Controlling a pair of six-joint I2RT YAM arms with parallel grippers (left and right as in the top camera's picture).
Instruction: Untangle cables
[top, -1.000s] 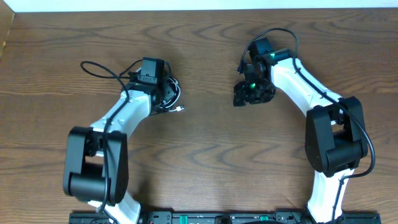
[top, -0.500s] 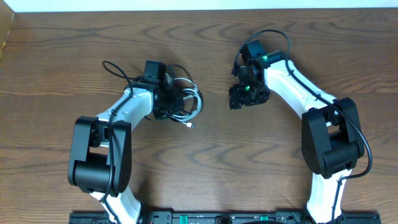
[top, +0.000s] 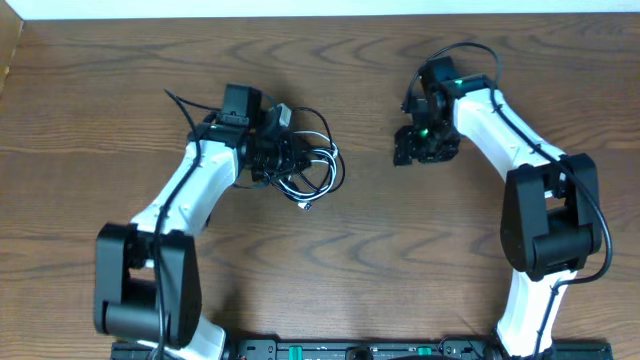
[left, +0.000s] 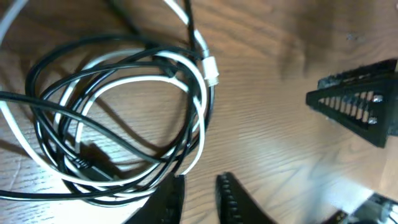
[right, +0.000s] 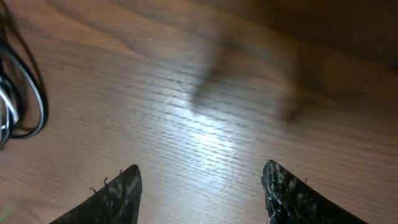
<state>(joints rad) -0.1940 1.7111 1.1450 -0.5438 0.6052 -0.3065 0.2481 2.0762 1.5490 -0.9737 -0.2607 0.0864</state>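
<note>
Beside the cables (left: 210, 67), left pincer (left: 201, 182), narrow gap.

Black and white cables (top: 308, 168) on a brown table (top: 330, 285) with darker wood grain.

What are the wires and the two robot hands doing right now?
Black cable, looped and tangled with the white one, lying on the table.
White cable, wound through the black loops, lying on the table.
Left hand, fingers only a little apart at the edge of the cables, nothing between them.
Right hand, wide open, empty, over bare wood.
</note>
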